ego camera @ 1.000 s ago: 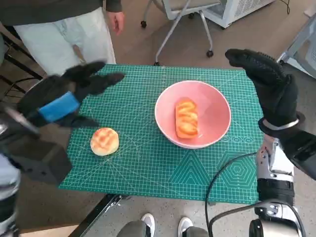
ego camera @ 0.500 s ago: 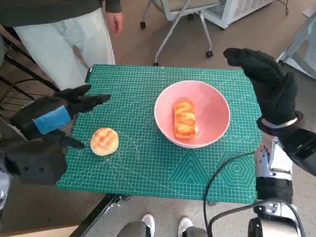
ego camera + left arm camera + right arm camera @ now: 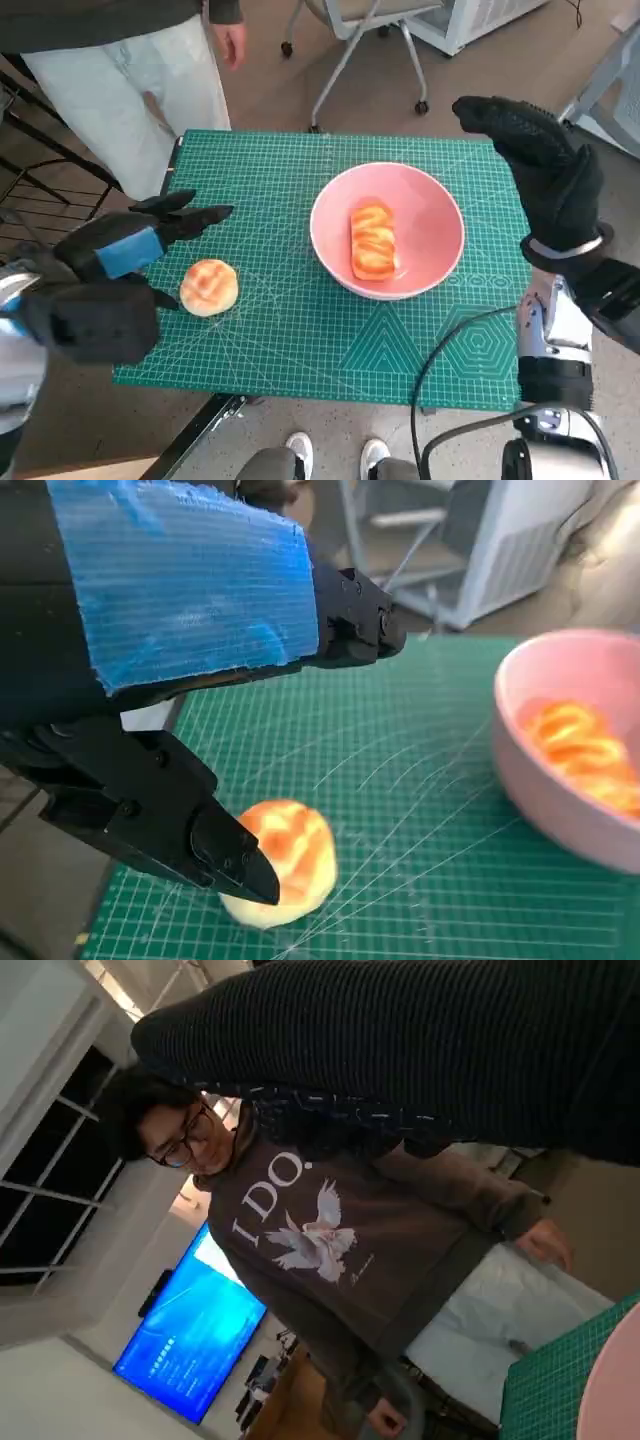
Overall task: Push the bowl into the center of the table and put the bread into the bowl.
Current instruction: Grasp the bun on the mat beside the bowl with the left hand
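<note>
now left hand (image 3: 120, 262) lower, nearer the round bread (image 3: 209, 287)

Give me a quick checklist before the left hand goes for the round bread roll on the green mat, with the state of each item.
1. Pink bowl near the middle of the green cutting mat: ok.
2. Room left in the bowl: ok, one glazed bread loaf lies in it with bare pink beside it.
3. Round bread roll free on the mat, nothing on top of it: ok.
4. Left hand holding nothing, fingers apart: ok; the left wrist view shows the roll below the fingertips.
5. Fingers touching the roll: no.
6. Right hand raised at the far right edge of the mat, out of the bowl: ok.
</note>
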You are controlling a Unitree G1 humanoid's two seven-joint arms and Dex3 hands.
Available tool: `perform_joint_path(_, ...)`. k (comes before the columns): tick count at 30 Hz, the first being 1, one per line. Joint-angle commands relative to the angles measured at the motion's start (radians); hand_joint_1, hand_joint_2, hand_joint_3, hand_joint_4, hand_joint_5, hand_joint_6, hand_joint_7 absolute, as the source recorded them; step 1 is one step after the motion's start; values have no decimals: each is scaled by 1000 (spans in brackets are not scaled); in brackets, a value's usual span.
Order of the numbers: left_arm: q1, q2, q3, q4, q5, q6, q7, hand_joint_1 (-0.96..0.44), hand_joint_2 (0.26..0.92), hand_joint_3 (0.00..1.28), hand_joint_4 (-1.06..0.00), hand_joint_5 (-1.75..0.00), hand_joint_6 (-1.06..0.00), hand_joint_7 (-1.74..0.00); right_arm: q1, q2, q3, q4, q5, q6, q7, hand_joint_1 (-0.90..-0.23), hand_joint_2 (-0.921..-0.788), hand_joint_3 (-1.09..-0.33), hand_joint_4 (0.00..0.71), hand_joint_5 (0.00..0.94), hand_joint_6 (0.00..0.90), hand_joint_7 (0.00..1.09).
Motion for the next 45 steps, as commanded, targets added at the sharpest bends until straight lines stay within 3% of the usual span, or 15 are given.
perform_joint_path(1,-9,-16,-41,64,39,-21,31,108,702,5,1,1,-189,-8,10,-6,-2,4,-7,7,12,-681,-921,-702,158,1,-1,474)
perform_joint_path(22,-102,-111,-223,383,169,-59,77,39,717,8,-44,-14,-236,-14,18,-18,-8,-10,-6,16,9,-686,-921,-687,163,3,1,478)
perform_joint_path(33,-156,-153,-301,562,221,-70,82,11,762,24,-239,-14,-434,-26,22,-21,-11,-16,-4,19,10,-686,-921,-686,167,4,0,474)
perform_joint_path(38,-156,-180,-308,645,226,-140,171,34,809,40,-466,-71,-577,-60,21,-21,-12,-15,-5,17,10,-684,-921,-685,167,4,1,473)
perform_joint_path(40,-150,-184,-308,667,227,-178,212,56,840,50,-687,-172,-719,-125,20,-22,-12,-13,-5,17,10,-684,-921,-685,168,4,1,473)
perform_joint_path(41,-146,-185,-306,679,224,-204,234,59,844,51,-717,-187,-739,-134,19,-22,-13,-11,-4,17,11,-684,-921,-685,168,4,1,473)
perform_joint_path(42,-140,-185,-304,691,220,-233,256,38,872,53,-729,-537,-689,-488,18,-22,-13,-9,-3,17,13,-683,-921,-685,168,3,1,472)
perform_joint_path(45,-130,-184,-300,714,209,-297,296,14,903,52,-728,-973,-660,-892,18,-22,-13,-7,-3,19,13,-683,-921,-685,168,3,1,472)
